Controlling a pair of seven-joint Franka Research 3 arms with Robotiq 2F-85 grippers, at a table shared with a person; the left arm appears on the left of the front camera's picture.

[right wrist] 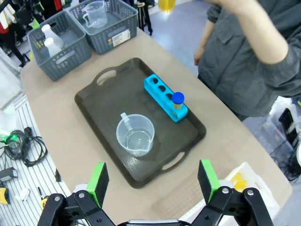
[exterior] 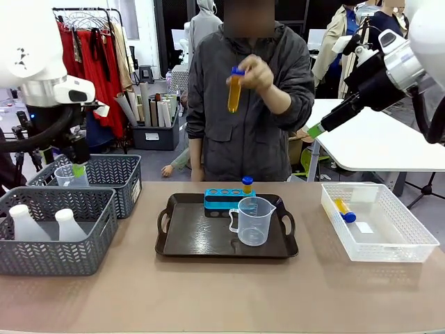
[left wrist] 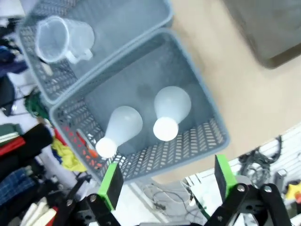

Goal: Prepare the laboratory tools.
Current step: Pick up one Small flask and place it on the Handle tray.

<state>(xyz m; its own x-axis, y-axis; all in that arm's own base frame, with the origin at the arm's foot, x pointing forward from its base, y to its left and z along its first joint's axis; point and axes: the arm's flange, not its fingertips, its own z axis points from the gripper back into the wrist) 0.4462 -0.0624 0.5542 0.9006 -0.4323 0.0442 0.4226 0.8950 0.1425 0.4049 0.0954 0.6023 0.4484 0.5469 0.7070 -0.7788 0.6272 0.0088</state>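
Person's hand [exterior: 259, 73], far side, centre: holds one blue-capped test tube [exterior: 235, 90] upright, long axis vertical, raised well above the dark tray [exterior: 208, 255].

Right gripper [right wrist: 153, 175]: pads spread wide, empty, raised. The held tube lies to its left, toward the person. This arm is the nearer one.

Left gripper [left wrist: 168, 176]: spread, empty, hanging over two conical flasks [left wrist: 171, 110] in the near grey basket [left wrist: 207, 136].

On the tray: blue rack [exterior: 226, 197] with a second tube [exterior: 247, 184] at its right end, measuring beaker [exterior: 254, 221] just nearer.

Judgement: the right arm stays still, jaws open.
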